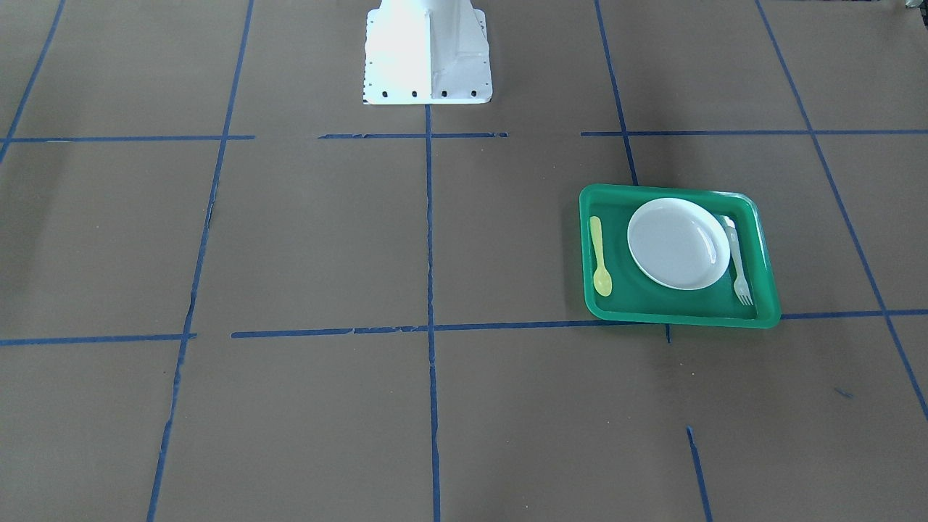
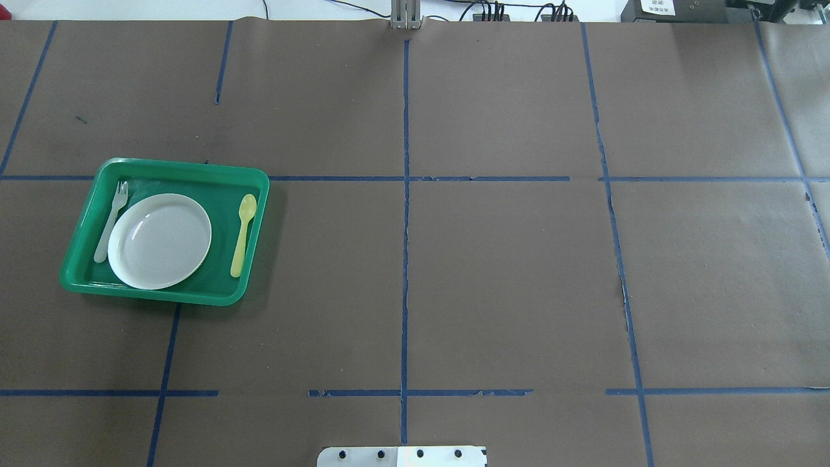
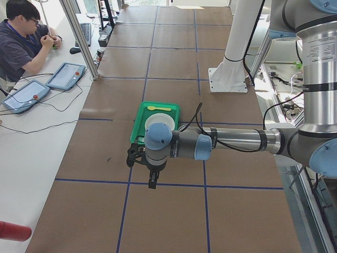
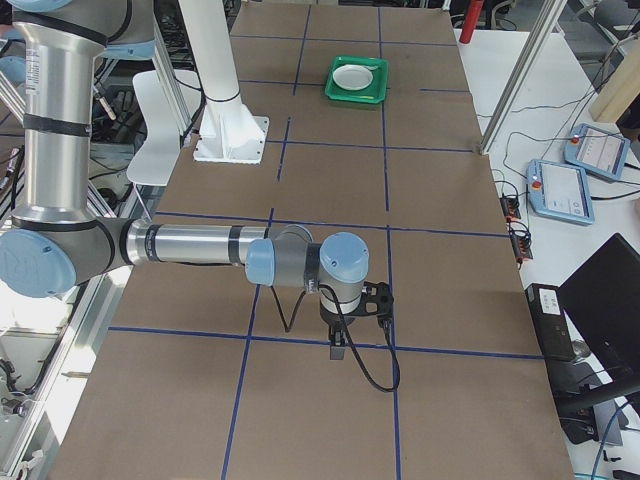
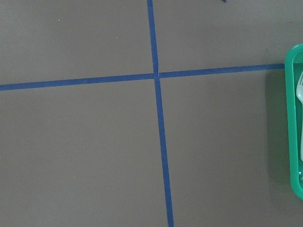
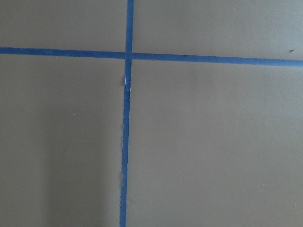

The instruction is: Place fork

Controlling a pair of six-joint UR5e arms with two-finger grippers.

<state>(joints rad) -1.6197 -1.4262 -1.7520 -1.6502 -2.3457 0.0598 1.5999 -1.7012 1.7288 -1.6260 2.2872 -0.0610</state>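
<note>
The white fork (image 1: 736,257) lies inside the green tray (image 1: 681,319), beside the white plate (image 1: 678,243), tines toward the far edge; it also shows in the overhead view (image 2: 110,220) and at the right edge of the left wrist view (image 5: 300,94). A yellow spoon (image 1: 600,257) lies on the plate's other side. My left gripper (image 3: 152,182) hangs over bare table just beside the tray and holds nothing that I can see; I cannot tell if it is open or shut. My right gripper (image 4: 337,350) is far from the tray, over a tape crossing; whether it is open or shut cannot be told.
The table is brown paper with a blue tape grid (image 2: 405,259). The robot's white base (image 1: 428,54) stands at the table's near middle edge. An operator (image 3: 21,45) sits at a side desk with tablets (image 3: 66,75).
</note>
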